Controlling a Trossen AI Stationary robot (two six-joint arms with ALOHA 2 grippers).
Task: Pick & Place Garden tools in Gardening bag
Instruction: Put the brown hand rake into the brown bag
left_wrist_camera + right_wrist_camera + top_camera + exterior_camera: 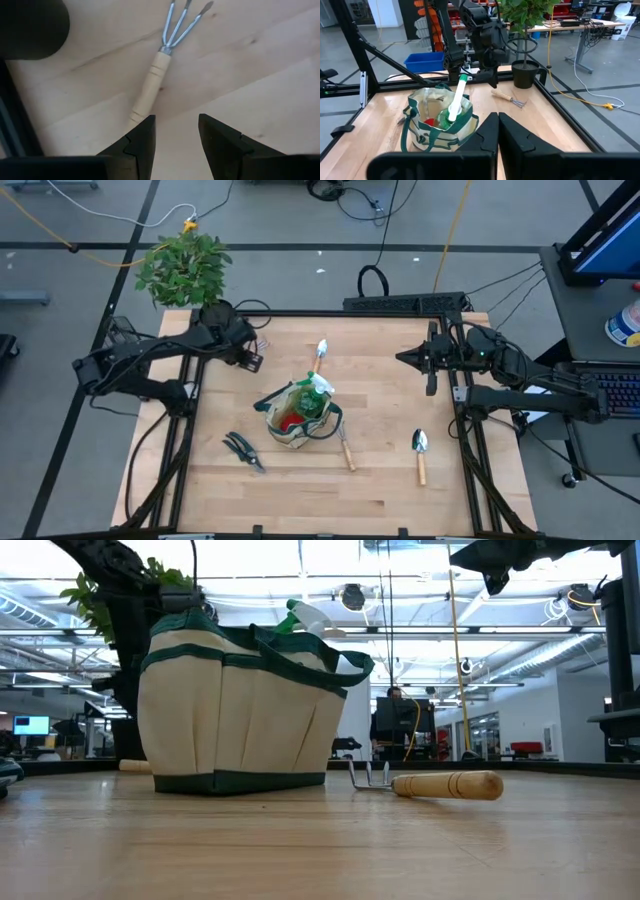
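The beige gardening bag [300, 420] with green trim stands mid-table. A green spray bottle [456, 100] with a white top sticks out of it, and something red [429, 121] lies inside. A three-pronged rake [162, 70] with a wooden handle lies flat near the far left corner. My left gripper [176, 135] hangs open just above the rake's handle end, pointing down, and touches nothing. Black pruning shears [243, 450], a second wooden-handled rake [430, 783] and a silver trowel [420, 448] lie flat around the bag. My right gripper [497, 120] is shut and held level, high over the table's right side.
A potted green plant [185, 265] in a black pot [525, 72] stands at the far left corner, close behind my left gripper. A black frame rail [300, 312] runs around the table. Bare wood lies between the bag and the near edge.
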